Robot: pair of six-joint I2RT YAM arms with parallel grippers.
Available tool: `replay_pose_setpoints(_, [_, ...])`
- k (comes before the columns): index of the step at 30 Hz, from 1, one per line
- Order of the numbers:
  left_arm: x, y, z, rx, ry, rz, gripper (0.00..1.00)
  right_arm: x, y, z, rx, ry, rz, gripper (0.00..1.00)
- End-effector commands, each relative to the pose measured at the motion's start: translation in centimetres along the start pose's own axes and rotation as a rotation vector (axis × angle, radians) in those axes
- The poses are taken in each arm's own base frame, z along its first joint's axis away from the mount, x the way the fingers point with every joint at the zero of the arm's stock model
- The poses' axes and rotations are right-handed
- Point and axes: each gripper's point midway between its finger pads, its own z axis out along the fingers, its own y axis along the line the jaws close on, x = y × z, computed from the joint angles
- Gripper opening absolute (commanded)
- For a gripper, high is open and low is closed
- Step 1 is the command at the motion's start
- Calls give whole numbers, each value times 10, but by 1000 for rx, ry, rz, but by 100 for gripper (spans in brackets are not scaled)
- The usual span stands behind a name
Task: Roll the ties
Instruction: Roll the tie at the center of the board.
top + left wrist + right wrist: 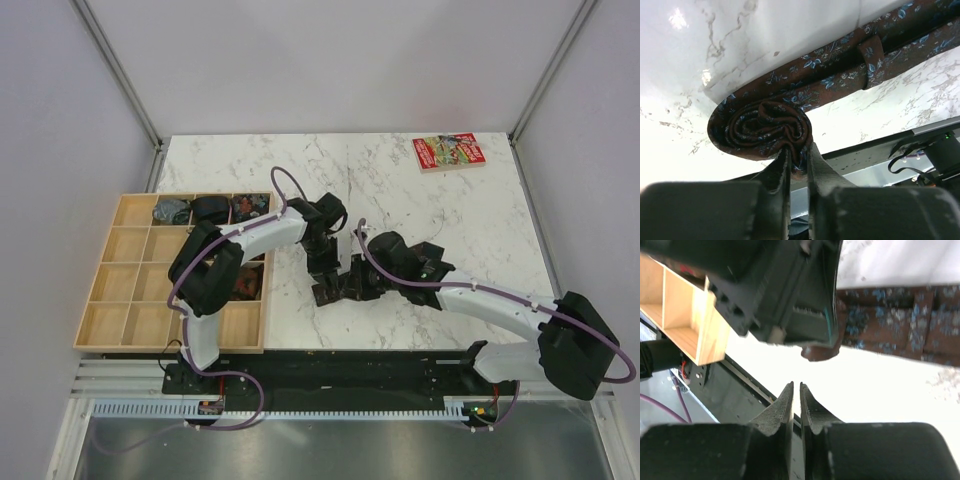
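A dark brown tie with small blue flowers lies on the marble table. One end is wound into a roll [762, 127], and the loose strip [850, 75] runs off to the upper right. My left gripper [797, 152] is shut on the roll's lower edge, with fabric pinched between its fingertips. My right gripper [795, 386] hovers just below the roll's end [821, 352]. Its jaws stand a narrow slit apart with nothing between them. The flat strip [900, 320] shows behind it. Both grippers meet near the table's front middle [340, 285].
A wooden compartment tray [110, 290] sits at the left. Rolled dark bundles fill all but the left compartment of its back row [210, 210], and another lies near its right side [248, 282]. A red printed booklet [448, 152] lies at the back right. The tray is close to my left arm.
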Motion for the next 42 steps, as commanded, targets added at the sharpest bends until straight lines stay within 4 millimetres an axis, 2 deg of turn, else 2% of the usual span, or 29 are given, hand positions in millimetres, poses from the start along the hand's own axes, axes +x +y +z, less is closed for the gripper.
replay_pose_setpoints(1, [-15,-20,-3,69,-40,67,25,11,-5,-11,17,17,3,16])
replay_pose_setpoints(2, [-16,-22,-5,73,-46,68,37,7,-1,-14,5,8,1,16])
replay_pose_setpoints(5, [-19,-26,-15,86,-77,77,53,-1,6,-18,-8,-11,-2,16])
replay_pose_setpoints(8, [-22,-32,-24,106,-97,91,58,-8,11,-15,-16,-17,-4,16])
replay_pose_setpoints(16, [-27,-42,-48,142,-141,99,60,-20,21,0,-33,-14,0,15])
replay_pose_setpoints(25, [-30,-32,-74,145,-193,89,60,-33,27,18,-35,-26,0,13])
replay_pose_setpoints(30, [-36,-13,-86,135,-230,61,60,-34,22,26,-17,-20,-3,12])
replay_pose_setpoints(35, [-36,14,-94,103,-269,25,59,-34,7,32,5,-8,11,11])
replay_pose_setpoints(42, [-34,40,-93,78,-285,-2,58,-32,-9,39,19,4,25,9])
